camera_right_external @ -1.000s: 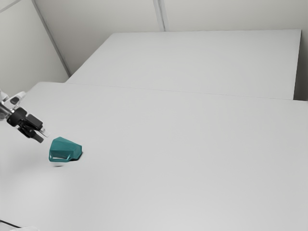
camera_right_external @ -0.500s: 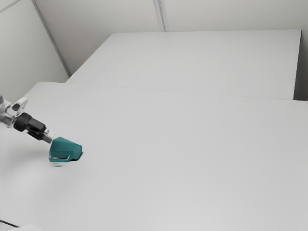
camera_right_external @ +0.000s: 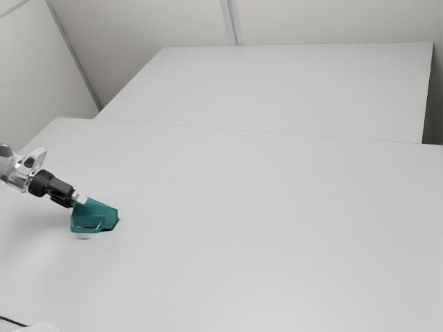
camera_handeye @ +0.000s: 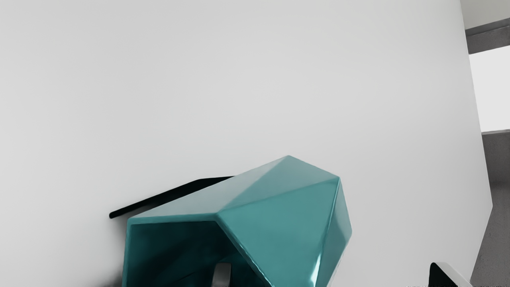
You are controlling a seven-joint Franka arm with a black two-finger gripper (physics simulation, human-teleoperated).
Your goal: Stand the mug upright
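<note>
Mug (camera_right_external: 104, 213) teal, glossy, cut in flat angular facets — lying on its side on counter (camera_right_external: 249, 221), mouth toward fingers (camera_right_external: 78, 200), base end farther from them. Inside dark, deep green; outer facets paler, bright glint along one edge. Loop handle on its side. Fingers spread wide — one tip within mouth, other outside beyond mug wall, nothing gripped.

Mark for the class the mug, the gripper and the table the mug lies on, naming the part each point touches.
Mug (camera_right_external: 101, 212): exterior view, on its outer side.
Gripper (camera_handeye: 329, 269): wrist view, midway between its open fingertips.
Table (camera_right_external: 263, 228): exterior view, on its bare top.
</note>
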